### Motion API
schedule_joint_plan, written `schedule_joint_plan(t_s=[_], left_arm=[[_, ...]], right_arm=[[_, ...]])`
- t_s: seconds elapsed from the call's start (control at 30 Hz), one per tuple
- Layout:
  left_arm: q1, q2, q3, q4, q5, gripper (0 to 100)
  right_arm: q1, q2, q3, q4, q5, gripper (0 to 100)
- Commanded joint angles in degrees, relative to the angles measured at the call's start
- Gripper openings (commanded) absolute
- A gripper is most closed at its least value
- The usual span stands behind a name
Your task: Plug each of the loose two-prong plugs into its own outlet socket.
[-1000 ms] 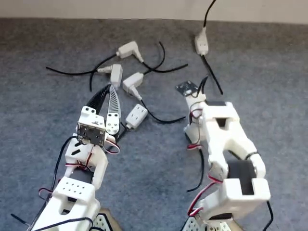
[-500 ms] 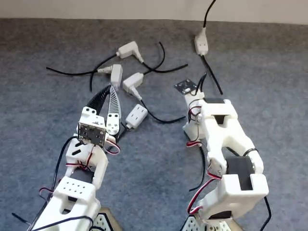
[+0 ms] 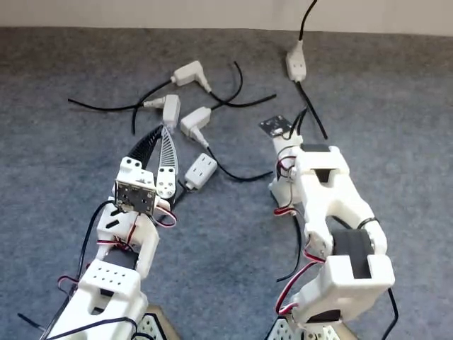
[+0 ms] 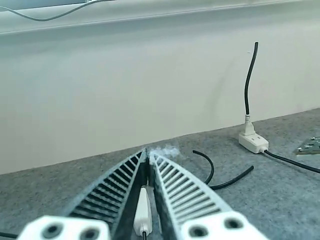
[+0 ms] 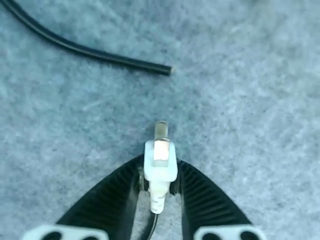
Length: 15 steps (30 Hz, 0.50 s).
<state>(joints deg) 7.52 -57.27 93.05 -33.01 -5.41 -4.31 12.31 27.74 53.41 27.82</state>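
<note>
In the right wrist view, my right gripper (image 5: 160,167) is shut on a white two-prong plug (image 5: 160,159), prongs pointing away, low over the grey carpet. My left gripper (image 3: 164,129) lies low with its fingers together, tips just short of a white plug (image 3: 170,108). In the left wrist view the left gripper's (image 4: 148,151) tips meet, and a slim white plug end (image 4: 143,210) with a black cord shows in the gap behind them. A loose white outlet socket (image 3: 200,168) lies beside the left fingers. Another socket (image 3: 296,62) lies at the far right.
Two more white plugs (image 3: 187,71) (image 3: 195,119) and tangled black cords lie beyond the left gripper. A cut cord end (image 5: 165,70) lies ahead of the held plug. The right arm's camera board (image 3: 274,127) sticks out forward. A pale wall bounds the far side.
The right arm has shifted slightly, its upper body leaning a little left. The left arm and the loose plugs have not moved.
</note>
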Motion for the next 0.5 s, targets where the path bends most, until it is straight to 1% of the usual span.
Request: schedule_joint_plan(t_s=[0.0, 0.17, 0.27, 0.47], left_arm=[[-0.04, -0.22, -0.22, 0.18, 0.35, 1], [-0.04, -0.22, -0.22, 0.18, 0.35, 1], [-0.04, -0.22, -0.22, 0.26, 0.35, 1], [-0.04, -0.22, -0.22, 0.26, 0.35, 1]], right_arm=[[0.13, 1.19, -3.38, -0.57, -0.53, 9.9], [0.13, 1.01, -3.82, -0.75, -0.53, 10.1], [0.13, 1.01, -4.0, -0.84, -2.64, 10.2], [0.13, 1.01, -4.79, -0.57, -3.16, 10.3]])
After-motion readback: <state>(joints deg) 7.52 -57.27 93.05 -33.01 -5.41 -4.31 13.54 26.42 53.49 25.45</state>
